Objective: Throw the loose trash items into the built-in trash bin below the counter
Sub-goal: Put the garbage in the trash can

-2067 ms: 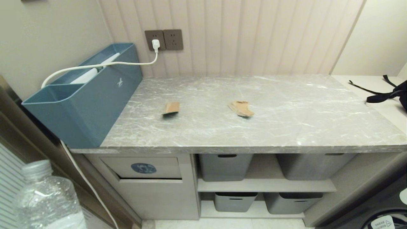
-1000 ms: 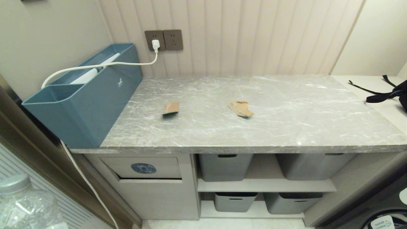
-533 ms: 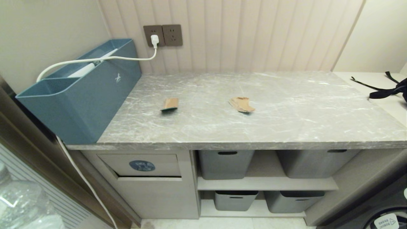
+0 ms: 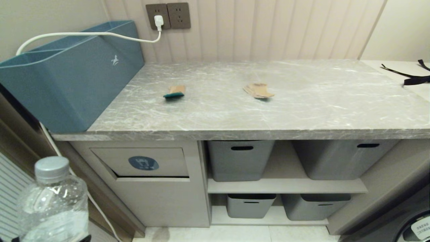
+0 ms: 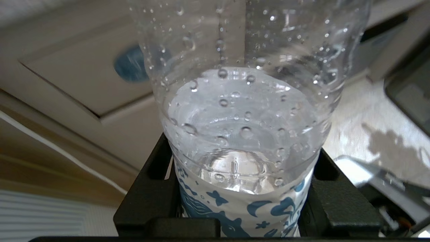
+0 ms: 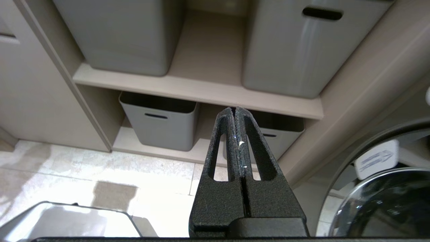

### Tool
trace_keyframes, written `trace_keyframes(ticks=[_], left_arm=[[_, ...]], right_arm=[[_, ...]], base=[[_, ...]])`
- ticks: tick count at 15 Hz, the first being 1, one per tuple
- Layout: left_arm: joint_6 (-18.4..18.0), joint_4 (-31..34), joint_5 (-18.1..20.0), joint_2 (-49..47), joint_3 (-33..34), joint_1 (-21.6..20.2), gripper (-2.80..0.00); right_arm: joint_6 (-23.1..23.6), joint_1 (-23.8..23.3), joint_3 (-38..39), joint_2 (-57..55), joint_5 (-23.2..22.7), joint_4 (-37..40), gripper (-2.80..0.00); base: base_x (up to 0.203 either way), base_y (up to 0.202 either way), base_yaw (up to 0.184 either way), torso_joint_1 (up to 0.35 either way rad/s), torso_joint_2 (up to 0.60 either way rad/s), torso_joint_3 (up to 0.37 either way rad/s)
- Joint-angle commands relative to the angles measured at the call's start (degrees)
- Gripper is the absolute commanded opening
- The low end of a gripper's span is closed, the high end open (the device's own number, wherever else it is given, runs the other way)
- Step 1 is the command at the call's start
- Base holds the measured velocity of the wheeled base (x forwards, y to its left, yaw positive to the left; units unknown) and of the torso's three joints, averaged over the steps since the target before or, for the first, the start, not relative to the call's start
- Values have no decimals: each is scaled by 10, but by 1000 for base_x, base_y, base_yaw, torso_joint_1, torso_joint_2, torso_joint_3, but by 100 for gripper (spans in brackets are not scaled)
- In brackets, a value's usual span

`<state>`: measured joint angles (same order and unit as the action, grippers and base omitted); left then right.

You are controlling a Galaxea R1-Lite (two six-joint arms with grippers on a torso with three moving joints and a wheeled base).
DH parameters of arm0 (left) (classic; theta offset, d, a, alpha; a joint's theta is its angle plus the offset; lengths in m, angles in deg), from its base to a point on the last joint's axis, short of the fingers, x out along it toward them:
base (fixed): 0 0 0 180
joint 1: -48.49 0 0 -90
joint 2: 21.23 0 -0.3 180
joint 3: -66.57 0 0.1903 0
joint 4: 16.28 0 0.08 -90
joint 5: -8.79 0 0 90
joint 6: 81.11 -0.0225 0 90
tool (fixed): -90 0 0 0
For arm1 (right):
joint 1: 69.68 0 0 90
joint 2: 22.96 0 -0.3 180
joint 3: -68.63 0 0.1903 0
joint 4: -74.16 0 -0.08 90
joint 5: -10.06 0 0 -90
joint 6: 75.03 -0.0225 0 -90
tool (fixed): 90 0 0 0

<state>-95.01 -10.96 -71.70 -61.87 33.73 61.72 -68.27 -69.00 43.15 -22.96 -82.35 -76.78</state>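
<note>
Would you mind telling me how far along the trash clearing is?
Nothing looks binned yet. In hand: the left gripper holds the water bottle near the bin flap. Left: the card piece and cardboard scrap lie on the counter. The right gripper is shut, empty.

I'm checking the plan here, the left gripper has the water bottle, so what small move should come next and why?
Probably carry the water bottle forward to the flap of the built-in trash bin. The left gripper grips its lower body, upright and short of the cabinet, and the flap shows only a narrow dark gap at its lower edge.
</note>
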Motion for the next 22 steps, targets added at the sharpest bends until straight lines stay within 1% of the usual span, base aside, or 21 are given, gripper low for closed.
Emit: trace_keyframes(ticks=[1,3,7,13,16,19,20,21,22], left_arm=[[-2,-1,-1,-73,2,0,-280],[-3,-4,-1,-92,7,0,-280],[2,-6,-1,-84,29,-1,-280],[-2,-1,-2,-89,25,0,-280],[-2,-2,-14,-102,20,-1,-280],[-6,-9,-23,-133,-4,-1,-280],[-17,-11,-23,-136,-12,-1,-280],[-38,-17,-23,-143,-15,-1,-280],[-66,-43,-25,-154,-14,-3,-280]], right_arm=[[-1,0,0,0,0,0,-280],[-1,0,1,0,0,-1,-280],[-2,0,1,0,-1,-1,-280],[-1,0,1,0,0,-1,-280],[-1,0,1,1,0,-2,-280],[-9,0,1,1,0,-2,-280],[-19,0,2,0,1,-5,-280],[-20,0,2,1,1,-8,-280],[-19,0,3,0,1,-8,-280]], base=[[0,0,0,-214,505,290],[0,0,0,-212,495,287],[0,0,0,-197,484,284],[0,0,0,-169,467,293],[0,0,0,-143,455,311],[0,0,0,-83,324,229],[0,0,0,-27,115,80],[0,0,0,-17,58,46],[0,0,0,2,28,46]])
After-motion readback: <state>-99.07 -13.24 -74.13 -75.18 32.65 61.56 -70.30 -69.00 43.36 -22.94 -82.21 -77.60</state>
